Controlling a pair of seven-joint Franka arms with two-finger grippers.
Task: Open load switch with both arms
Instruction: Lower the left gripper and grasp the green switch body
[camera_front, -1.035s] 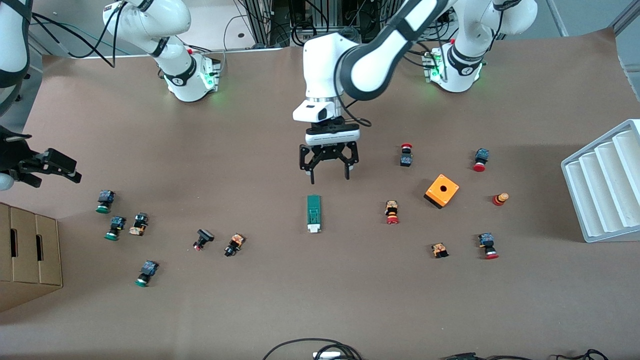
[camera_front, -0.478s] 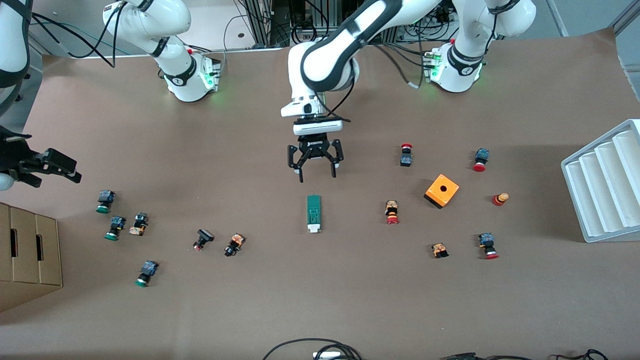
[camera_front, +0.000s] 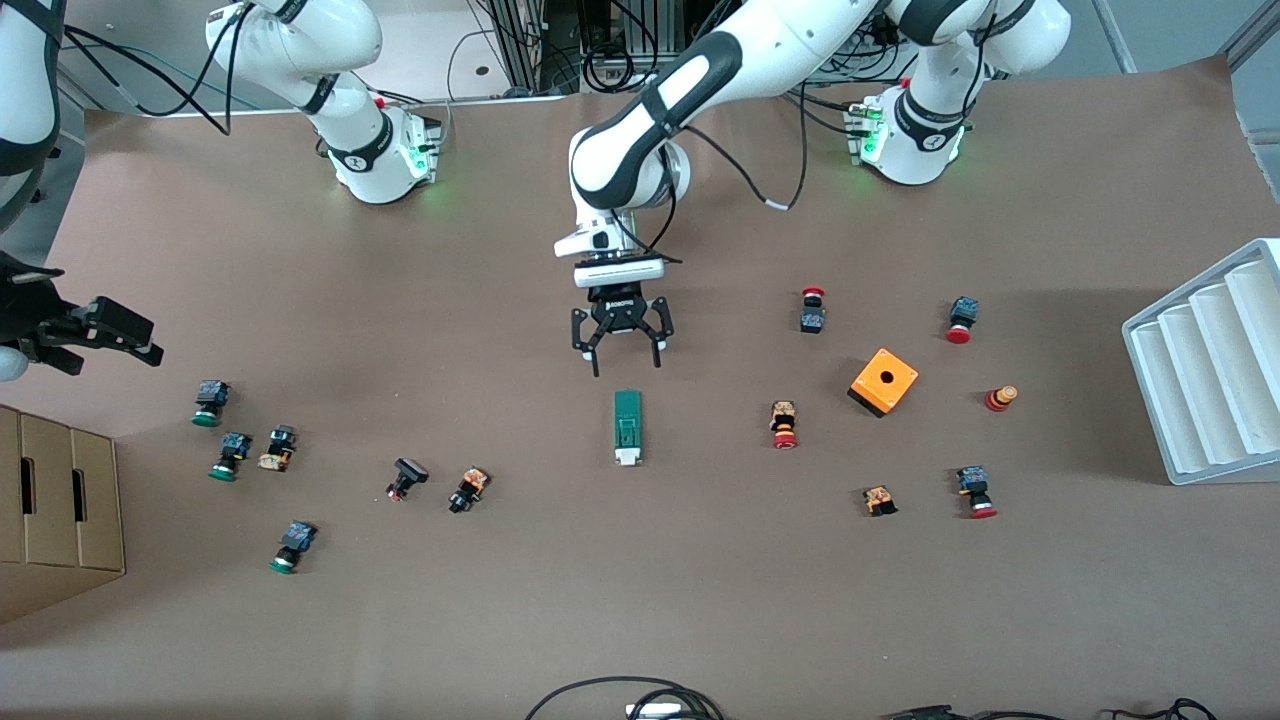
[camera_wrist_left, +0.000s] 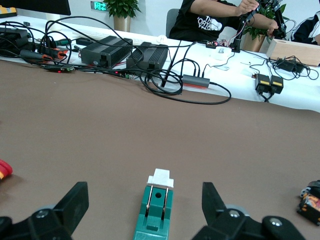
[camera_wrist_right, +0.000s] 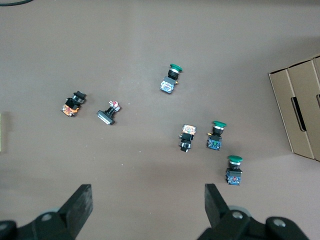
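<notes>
The load switch (camera_front: 627, 427) is a slim dark-green block with a white tab at the end nearer the front camera. It lies flat mid-table. My left gripper (camera_front: 628, 362) hangs open well above the table, close to the switch's green end and in line with it. In the left wrist view the switch (camera_wrist_left: 156, 210) lies between the spread fingers of the left gripper (camera_wrist_left: 144, 197), untouched. My right gripper (camera_front: 130, 338) waits open in the air at the right arm's end of the table. In its wrist view the right gripper (camera_wrist_right: 147, 197) holds nothing.
An orange cube box (camera_front: 884, 381) and several red push buttons (camera_front: 784, 424) lie toward the left arm's end. Green push buttons (camera_front: 208, 402) lie toward the right arm's end, by a cardboard box (camera_front: 55, 500). A white rack (camera_front: 1205, 370) stands at the left arm's end.
The left arm has lowered and stretched out, bringing its open gripper down close to the switch's green end. The right arm and the switch have not moved.
</notes>
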